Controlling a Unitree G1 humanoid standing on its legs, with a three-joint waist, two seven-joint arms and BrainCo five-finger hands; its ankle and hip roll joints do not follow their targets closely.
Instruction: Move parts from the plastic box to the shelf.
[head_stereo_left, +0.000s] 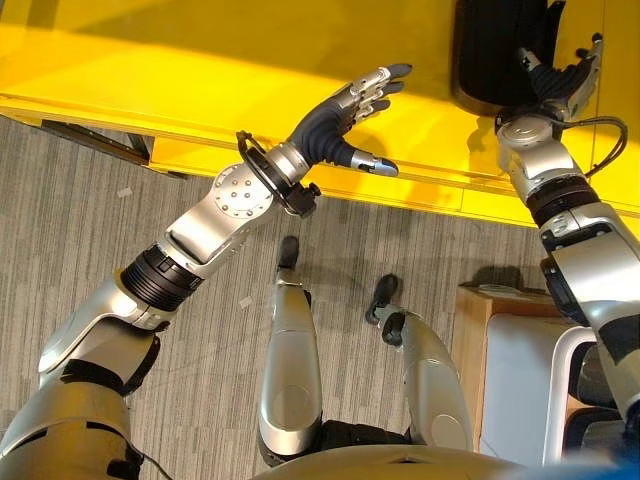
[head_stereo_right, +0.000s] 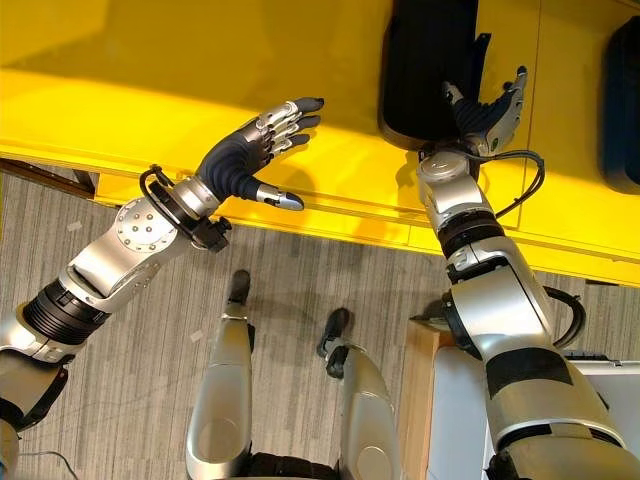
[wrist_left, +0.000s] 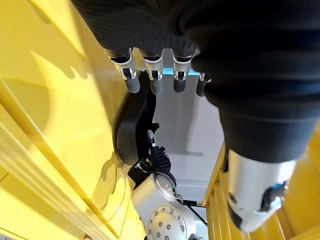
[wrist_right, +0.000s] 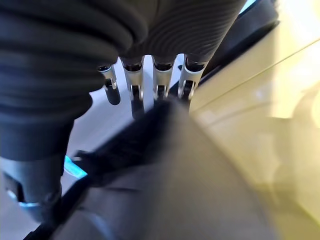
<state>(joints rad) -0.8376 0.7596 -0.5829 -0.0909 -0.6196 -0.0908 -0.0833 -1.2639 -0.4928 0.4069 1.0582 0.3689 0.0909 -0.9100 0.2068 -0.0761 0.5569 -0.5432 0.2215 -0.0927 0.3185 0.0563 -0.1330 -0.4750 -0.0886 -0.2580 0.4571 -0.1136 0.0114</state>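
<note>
A black curved part (head_stereo_right: 428, 70) lies on the yellow shelf (head_stereo_right: 120, 90); it also shows as a dark curved part (wrist_left: 132, 125) in the left wrist view. My right hand (head_stereo_right: 487, 112) is at the part's right edge, fingers straight and spread, thumb toward the part. Close up, the black part (wrist_right: 165, 165) lies just under those fingers (wrist_right: 161, 85). My left hand (head_stereo_left: 340, 120) hovers open over the shelf's front, well left of the part, holding nothing.
A second dark part (head_stereo_right: 625, 100) sits on the shelf at the far right. The shelf's front lip (head_stereo_left: 420, 190) runs across below both hands. A light wooden stand with a white top (head_stereo_left: 515, 375) stands at the lower right on the grey floor.
</note>
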